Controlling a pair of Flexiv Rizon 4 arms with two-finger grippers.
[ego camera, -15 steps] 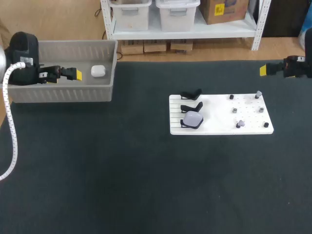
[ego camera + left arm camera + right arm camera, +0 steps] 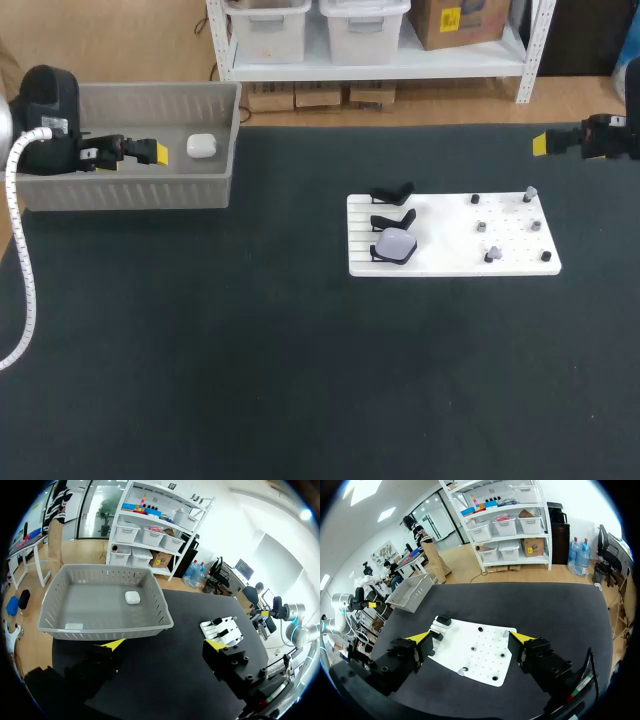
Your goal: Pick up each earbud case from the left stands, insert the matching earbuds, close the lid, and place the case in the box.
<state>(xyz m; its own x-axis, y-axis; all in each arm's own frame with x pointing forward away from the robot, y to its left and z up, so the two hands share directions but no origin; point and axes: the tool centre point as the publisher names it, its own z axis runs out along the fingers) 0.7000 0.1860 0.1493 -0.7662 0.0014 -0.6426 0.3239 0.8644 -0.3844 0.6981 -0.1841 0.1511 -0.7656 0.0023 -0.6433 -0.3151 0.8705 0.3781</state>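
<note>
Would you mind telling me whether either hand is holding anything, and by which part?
Nothing is held: the left hand and right hand are both open and empty.

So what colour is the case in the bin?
The case is white; head view shows it best.

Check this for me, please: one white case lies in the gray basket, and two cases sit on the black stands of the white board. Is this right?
Not quite. Only one pale case sits on the black stands, on the one nearest the robot; the other two are empty, as the head view shows. The rest holds: one white case lies in the gray basket, and the stands are on the white board.
</note>
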